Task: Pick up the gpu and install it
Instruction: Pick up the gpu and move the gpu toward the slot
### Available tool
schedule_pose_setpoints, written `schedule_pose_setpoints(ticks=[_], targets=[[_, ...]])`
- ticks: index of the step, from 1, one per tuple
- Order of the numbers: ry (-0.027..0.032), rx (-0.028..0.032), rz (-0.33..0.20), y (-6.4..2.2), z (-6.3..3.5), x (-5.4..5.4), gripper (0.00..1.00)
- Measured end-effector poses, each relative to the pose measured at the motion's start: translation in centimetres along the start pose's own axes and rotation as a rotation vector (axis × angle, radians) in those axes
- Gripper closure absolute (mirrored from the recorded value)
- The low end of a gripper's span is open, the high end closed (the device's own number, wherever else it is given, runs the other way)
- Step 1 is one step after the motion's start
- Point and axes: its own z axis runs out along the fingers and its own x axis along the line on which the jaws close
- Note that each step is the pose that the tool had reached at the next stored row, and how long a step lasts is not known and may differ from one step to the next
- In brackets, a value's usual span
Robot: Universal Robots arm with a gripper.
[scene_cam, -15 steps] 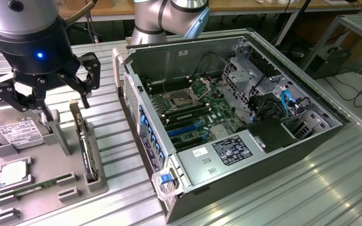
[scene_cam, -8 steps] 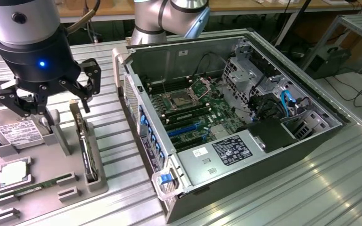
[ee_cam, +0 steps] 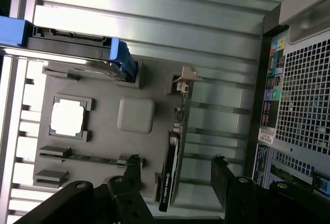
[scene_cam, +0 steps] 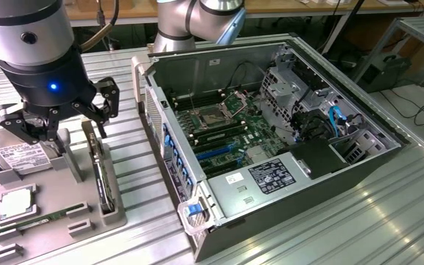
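The gpu (scene_cam: 103, 185) stands on its edge in a slot at the exterior view's right side of the grey holder tray (scene_cam: 53, 232). In the wrist view it is a thin dark card (ee_cam: 171, 162) with its pale metal bracket (ee_cam: 184, 79) at the far end. My gripper (scene_cam: 63, 130) hangs just above the tray, over the card's rear end, and it is open. In the wrist view the two black fingers (ee_cam: 133, 175) stand on either side of the card, apart from it, and the gripper (ee_cam: 178, 178) holds nothing.
The tray also carries a silver hard drive (scene_cam: 15, 154) with blue rails (ee_cam: 121, 59), a square processor (ee_cam: 67, 116) and a slim memory stick (ee_cam: 87, 157). The open computer case (scene_cam: 322, 182) lies to the exterior view's right, its motherboard (scene_cam: 223, 132) exposed. Ribbed metal table (scene_cam: 388, 221) all around.
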Motion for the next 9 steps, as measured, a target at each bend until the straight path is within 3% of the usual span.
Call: schedule_pose_setpoints(ticks=[9], targets=[[-0.001,-0.0072,0.0,-0.2,1.15,0.1,0.34]])
